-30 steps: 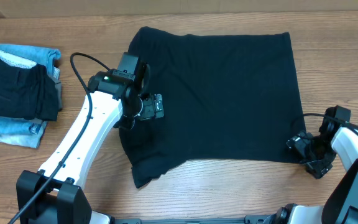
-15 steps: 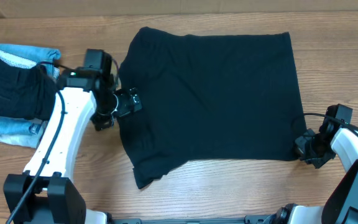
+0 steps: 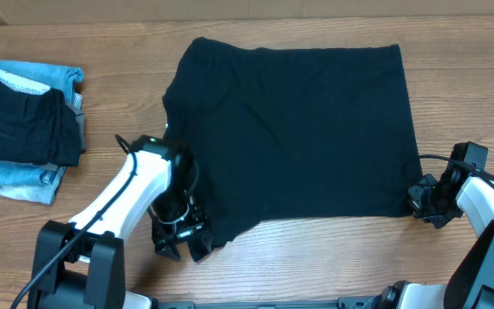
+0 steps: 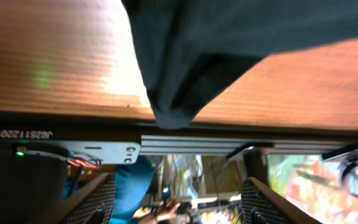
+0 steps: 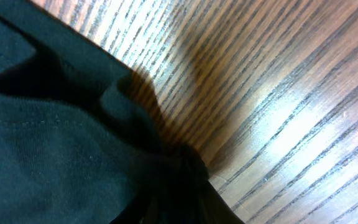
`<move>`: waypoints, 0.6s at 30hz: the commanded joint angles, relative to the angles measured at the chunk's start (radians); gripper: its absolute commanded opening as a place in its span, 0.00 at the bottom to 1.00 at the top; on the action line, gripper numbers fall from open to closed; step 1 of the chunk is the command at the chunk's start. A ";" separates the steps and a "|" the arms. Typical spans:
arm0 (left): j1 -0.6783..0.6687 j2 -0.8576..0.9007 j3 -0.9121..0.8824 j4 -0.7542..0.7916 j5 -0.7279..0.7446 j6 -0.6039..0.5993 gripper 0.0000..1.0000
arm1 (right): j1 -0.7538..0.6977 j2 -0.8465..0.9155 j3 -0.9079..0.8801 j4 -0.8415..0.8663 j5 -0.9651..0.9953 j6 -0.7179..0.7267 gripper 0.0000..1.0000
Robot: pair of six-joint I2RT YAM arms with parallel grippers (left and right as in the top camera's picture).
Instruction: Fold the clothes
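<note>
The black T-shirt [image 3: 294,129] lies spread flat across the middle of the table. Its near-left corner [image 4: 173,93] droops to a point toward the table's front edge. My left gripper [image 3: 181,245] hovers at that corner. In the left wrist view the left gripper [image 4: 179,180] is open, its mesh-padded fingers [image 4: 98,196] wide apart with nothing between them. My right gripper [image 3: 418,199] sits at the shirt's near-right corner. In the right wrist view the black fabric [image 5: 73,143] bunches into folds that run into the right gripper [image 5: 188,186], which is shut on it.
A pile of light-blue denim with a dark folded garment [image 3: 24,129] on top lies at the far left. The table's front edge [image 4: 61,118] and a metal rail [image 4: 229,144] run just below the shirt's near-left corner. Bare wood [image 5: 291,93] shows to the right of the shirt.
My left arm swung from the shirt's left edge down to its near-left corner. My right gripper closed on the near-right corner and has stayed there.
</note>
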 commanded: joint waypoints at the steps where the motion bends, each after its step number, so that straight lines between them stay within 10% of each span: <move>1: -0.035 -0.009 -0.069 0.040 0.033 -0.020 0.67 | 0.000 0.005 -0.020 0.015 -0.009 -0.002 0.20; 12: -0.035 -0.009 -0.158 0.286 -0.067 -0.139 0.51 | 0.000 0.005 -0.021 0.014 -0.009 -0.002 0.20; 13: -0.035 -0.009 -0.158 0.290 -0.057 -0.145 0.14 | 0.000 0.005 -0.021 0.014 -0.009 -0.002 0.20; 14: -0.035 -0.009 -0.158 0.288 -0.043 -0.144 0.04 | 0.000 0.005 -0.021 0.014 -0.009 -0.002 0.20; 18: -0.035 -0.010 -0.143 0.244 0.042 -0.121 0.04 | 0.000 0.005 -0.021 0.014 -0.009 -0.002 0.20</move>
